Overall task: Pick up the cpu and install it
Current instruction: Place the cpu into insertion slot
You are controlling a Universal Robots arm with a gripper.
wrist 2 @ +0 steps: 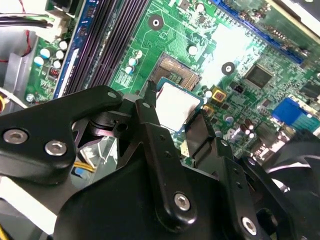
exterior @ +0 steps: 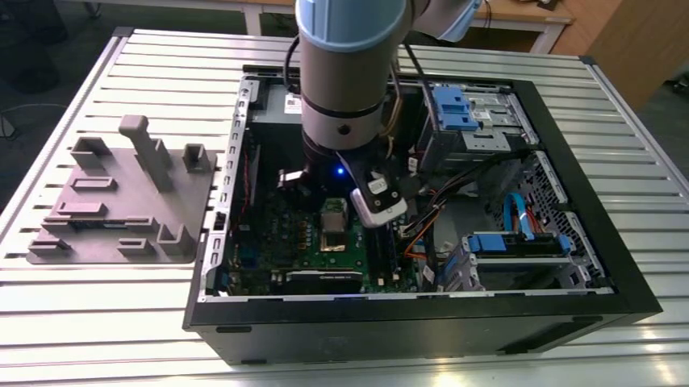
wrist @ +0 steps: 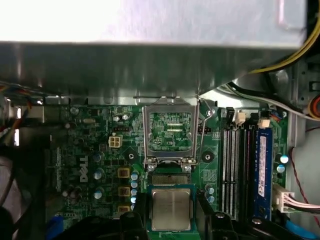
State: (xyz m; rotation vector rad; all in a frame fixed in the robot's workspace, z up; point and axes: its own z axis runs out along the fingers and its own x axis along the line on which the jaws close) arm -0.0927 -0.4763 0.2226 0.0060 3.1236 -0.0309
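The claw (wrist 2: 175, 112) is pinching the cpu (wrist 2: 179, 102), with one black finger (wrist 2: 150, 125) pressed on each side of it. The cpu is a small flat square with a shiny grey top, and it sits level between the fingers. It hangs low over the green motherboard (wrist: 90, 150), just beside the open socket (wrist: 167, 179) and partly over its edge. I cannot tell if the cpu touches the socket. The socket's metal frame (wrist: 168, 107) is flipped up on the far side of the socket from the cpu, and the board shows through it. Long dark memory slots (wrist: 235, 165) run close along one side of the socket and the claw. All of this is inside an open computer case (exterior: 431, 322), and the arm (exterior: 344, 81) reaches down into it from above. On the exterior view's left, right beside the case, a grey tray (exterior: 119, 210) with upright blocks lies on the ridged metal tabletop (exterior: 108, 322).
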